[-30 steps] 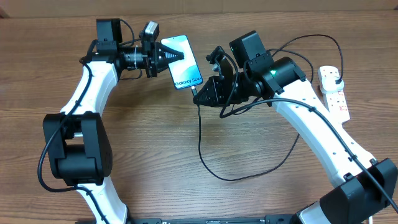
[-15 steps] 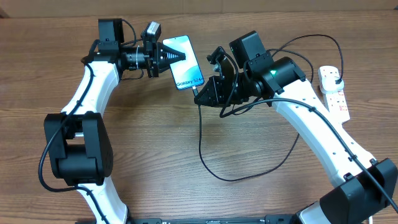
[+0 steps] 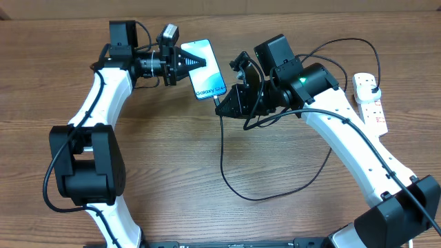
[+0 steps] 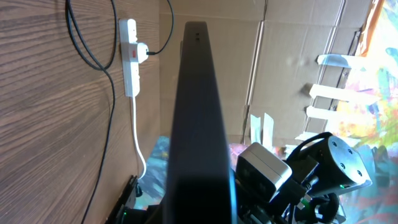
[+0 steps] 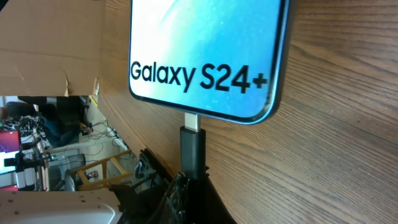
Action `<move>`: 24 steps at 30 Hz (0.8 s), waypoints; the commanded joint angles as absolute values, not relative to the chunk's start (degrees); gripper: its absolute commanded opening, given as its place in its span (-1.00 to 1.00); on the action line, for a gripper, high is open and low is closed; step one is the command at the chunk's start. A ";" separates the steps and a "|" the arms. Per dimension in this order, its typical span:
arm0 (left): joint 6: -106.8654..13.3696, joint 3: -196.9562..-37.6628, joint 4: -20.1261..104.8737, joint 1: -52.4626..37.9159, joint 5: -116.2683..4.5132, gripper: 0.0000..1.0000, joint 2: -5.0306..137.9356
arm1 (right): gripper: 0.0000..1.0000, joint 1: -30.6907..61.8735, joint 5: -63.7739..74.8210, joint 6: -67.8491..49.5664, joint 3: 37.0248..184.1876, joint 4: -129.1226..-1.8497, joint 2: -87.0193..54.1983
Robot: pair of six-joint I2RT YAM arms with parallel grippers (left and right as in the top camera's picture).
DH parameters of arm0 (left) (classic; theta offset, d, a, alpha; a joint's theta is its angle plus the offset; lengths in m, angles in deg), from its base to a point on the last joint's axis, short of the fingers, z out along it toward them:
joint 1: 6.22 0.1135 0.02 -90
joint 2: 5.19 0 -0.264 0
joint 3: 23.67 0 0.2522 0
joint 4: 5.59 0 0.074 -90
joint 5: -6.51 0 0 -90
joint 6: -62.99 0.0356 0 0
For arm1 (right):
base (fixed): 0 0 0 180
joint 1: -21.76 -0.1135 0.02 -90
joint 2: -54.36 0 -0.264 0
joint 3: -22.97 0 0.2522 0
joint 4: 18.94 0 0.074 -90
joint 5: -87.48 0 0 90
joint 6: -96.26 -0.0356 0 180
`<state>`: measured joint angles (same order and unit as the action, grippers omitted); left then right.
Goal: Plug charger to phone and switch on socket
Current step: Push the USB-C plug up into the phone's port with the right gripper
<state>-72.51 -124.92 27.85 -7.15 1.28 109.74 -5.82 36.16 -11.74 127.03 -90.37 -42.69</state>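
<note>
Currently the phone (image 3: 209,71) is held in the air above the far middle of the table (image 3: 172,172), screen up. Its long axis slants down toward my right arm. My left gripper (image 3: 196,62) is clamped on its left edge. The port end faces my right gripper (image 3: 222,105), which is closed on the charger (image 3: 222,155) connector (image 5: 193,146). The connector is in line with the long axis and meets the port, and a strip of bare metal shows, so I judge it not fully seated. Push along that axis. The socket (image 3: 368,103) lies well apart, nearest my right arm.
</note>
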 commanded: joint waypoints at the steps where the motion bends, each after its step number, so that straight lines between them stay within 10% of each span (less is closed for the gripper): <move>1: -73.56 -125.77 27.54 -7.85 1.78 -0.92 109.76 | -0.92 -6.06 36.07 -11.79 126.77 -90.30 -43.07; 24: -76.27 -125.77 24.35 -8.57 2.09 -0.92 109.78 | -0.92 -6.04 36.07 -11.79 126.77 -90.02 -43.07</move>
